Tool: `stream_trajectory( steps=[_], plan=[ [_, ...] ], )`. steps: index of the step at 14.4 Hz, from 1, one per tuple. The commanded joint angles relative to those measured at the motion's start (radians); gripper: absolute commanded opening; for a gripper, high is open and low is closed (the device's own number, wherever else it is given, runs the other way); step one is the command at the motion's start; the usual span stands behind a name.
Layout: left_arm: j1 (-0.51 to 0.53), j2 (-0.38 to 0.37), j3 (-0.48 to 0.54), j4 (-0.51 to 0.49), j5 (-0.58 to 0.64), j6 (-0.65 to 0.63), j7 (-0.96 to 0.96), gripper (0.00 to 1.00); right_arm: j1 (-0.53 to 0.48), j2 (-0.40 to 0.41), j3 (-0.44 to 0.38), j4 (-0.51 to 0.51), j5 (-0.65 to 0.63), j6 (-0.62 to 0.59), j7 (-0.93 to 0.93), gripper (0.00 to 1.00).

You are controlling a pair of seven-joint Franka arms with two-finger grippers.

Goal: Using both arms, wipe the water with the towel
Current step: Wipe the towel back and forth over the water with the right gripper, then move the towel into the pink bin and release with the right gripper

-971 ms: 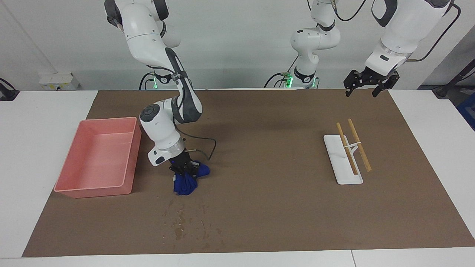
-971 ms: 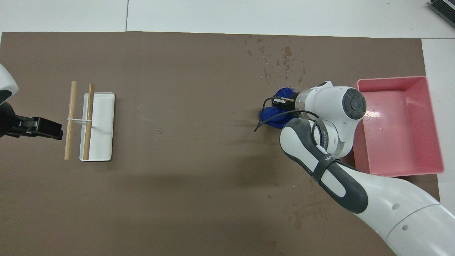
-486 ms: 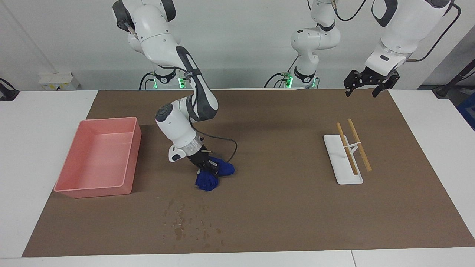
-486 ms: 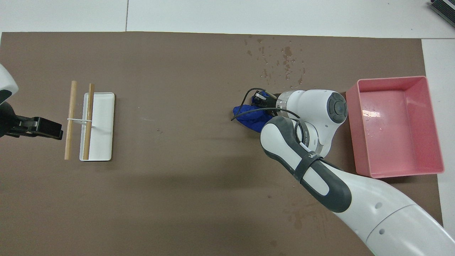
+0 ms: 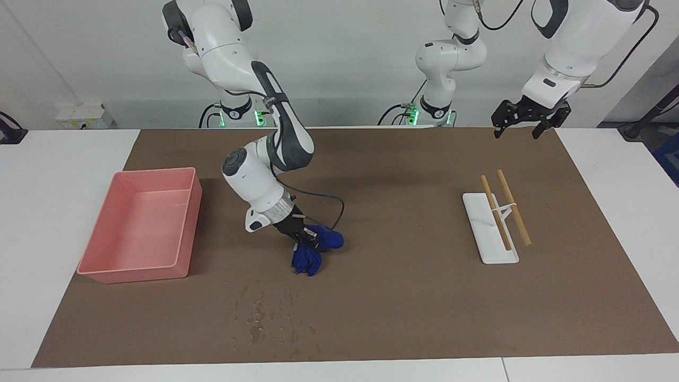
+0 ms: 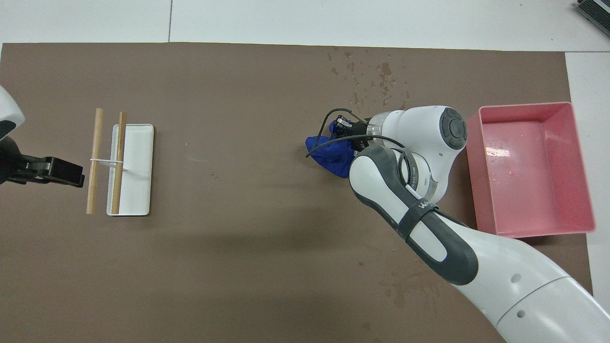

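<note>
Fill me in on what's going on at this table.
The right gripper is shut on a bunched blue towel, low over the brown mat. The water, a patch of droplets, lies on the mat farther from the robots than the towel and is not yet wiped. The left gripper waits open in the air over the mat's edge at its own end. A pink bin and a white tray with two wooden sticks sit untouched.

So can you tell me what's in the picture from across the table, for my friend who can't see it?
The right gripper holds a bunched blue towel low over the brown mat, not yet on the water drops, which lie farther from the robots. A pink bin sits beside it. The left gripper waits open, raised above the mat's edge near a white tray with two wooden sticks.
</note>
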State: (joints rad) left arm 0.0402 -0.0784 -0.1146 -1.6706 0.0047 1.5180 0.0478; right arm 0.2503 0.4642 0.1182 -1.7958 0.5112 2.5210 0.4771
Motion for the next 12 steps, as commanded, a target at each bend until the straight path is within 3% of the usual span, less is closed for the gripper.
stream_trajectory(
  steps=[1, 3, 7, 12],
  plan=[
    [-0.006, -0.021, 0.01, -0.012, -0.011, -0.012, 0.012, 1.0, -0.066, -0.067, 0.001, 0.038, -0.223, -0.199, -0.009, 0.0],
    [-0.006, -0.021, 0.01, -0.012, -0.011, -0.012, 0.012, 1.0, -0.089, -0.102, 0.001, 0.064, -0.342, -0.345, -0.056, 0.0],
    [-0.006, -0.021, 0.009, -0.012, -0.011, -0.012, 0.012, 1.0, -0.143, -0.202, -0.003, 0.064, -0.456, -0.554, -0.204, 0.0],
    [-0.006, -0.021, 0.01, -0.012, -0.011, -0.012, 0.012, 1.0, -0.253, -0.369, -0.003, 0.064, -0.482, -0.792, -0.434, 0.0]
  ],
)
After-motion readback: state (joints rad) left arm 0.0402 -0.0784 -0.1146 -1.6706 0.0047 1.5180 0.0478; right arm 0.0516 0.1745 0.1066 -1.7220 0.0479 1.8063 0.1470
